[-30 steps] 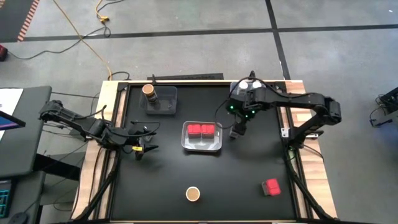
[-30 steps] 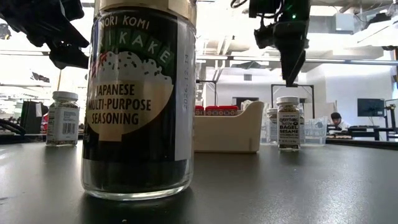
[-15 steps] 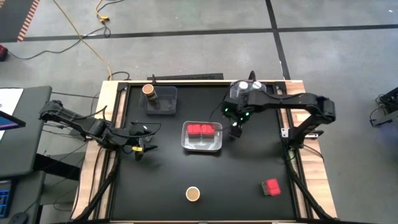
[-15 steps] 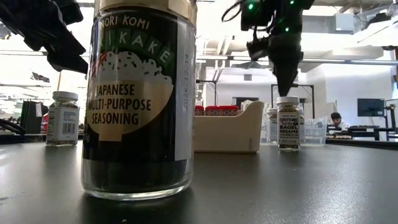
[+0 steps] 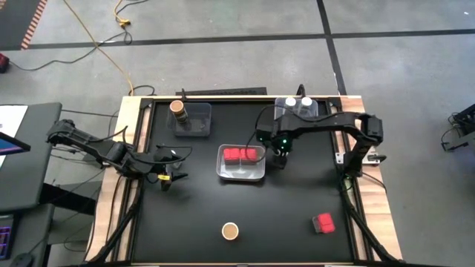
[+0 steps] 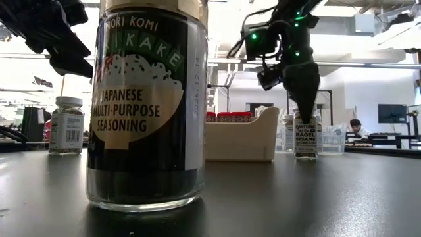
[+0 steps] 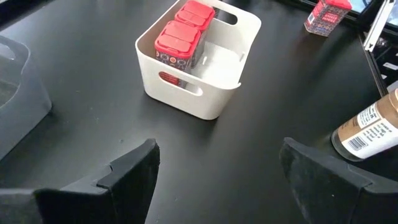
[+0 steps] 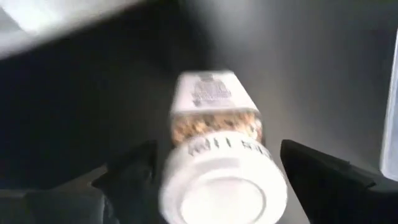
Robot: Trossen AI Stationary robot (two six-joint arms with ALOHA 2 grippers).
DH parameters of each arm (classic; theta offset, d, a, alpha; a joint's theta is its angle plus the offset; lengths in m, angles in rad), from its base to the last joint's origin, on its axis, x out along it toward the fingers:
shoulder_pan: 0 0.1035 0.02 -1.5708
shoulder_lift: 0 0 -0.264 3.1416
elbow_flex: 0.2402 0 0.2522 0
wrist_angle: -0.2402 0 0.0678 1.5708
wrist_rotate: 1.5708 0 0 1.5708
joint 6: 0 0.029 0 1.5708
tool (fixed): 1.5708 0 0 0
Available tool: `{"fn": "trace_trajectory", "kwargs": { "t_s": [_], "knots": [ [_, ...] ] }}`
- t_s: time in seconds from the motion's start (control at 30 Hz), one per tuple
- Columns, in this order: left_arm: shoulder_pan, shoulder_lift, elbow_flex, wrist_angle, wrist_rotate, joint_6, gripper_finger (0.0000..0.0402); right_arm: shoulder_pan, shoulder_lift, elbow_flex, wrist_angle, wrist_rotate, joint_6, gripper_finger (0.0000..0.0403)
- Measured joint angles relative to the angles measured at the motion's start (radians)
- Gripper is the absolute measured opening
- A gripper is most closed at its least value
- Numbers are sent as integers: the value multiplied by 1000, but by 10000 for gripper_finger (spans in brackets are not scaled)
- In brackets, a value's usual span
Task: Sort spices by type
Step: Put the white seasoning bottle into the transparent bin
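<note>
A white-lidded spice jar [image 6: 304, 139] stands upright on the black table, just right of a white bin [image 5: 241, 172] that holds two red spice blocks [image 5: 240, 154]. My right gripper [image 6: 304, 110] points down over this jar and is open. Its fingers [image 8: 130, 177] stand on either side of the jar's lid [image 8: 217, 190], and I see no touch. My left gripper [image 7: 217, 168] waits open at the table's left [image 5: 169, 176] with nothing between its fingers. A brown-topped jar [image 5: 231, 231] stands near the front edge. A third red block [image 5: 323, 223] sits at the front right.
A clear tray [image 5: 194, 127] at the far left holds a brown-topped jar [image 5: 178, 107]. A clear tray [image 5: 297, 113] at the far right holds two white-lidded jars [image 5: 296, 102]. In the low view another small jar [image 6: 67, 125] stands at the left.
My right gripper has come down over the white-lidded jar beside the white bin, tipping to point more steeply down. Its fingertips, which were well above the jar, are now level with the lid. It has stayed open. The jar has not moved.
</note>
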Motion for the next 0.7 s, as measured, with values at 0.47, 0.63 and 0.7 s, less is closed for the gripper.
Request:
{"fn": "trace_trajectory", "kwargs": {
  "t_s": [0.47,0.63,0.7],
  "knots": [
    [0,0,0,-2,0,0,318,0,-3,1,15,-12,-6,249],
    [0,0,0,-1,0,0,318,0,-17,12,-19,-21,-37,221],
    [0,0,0,0,0,1,318,-3,-43,31,-44,-22,-43,221]
  ]
}}
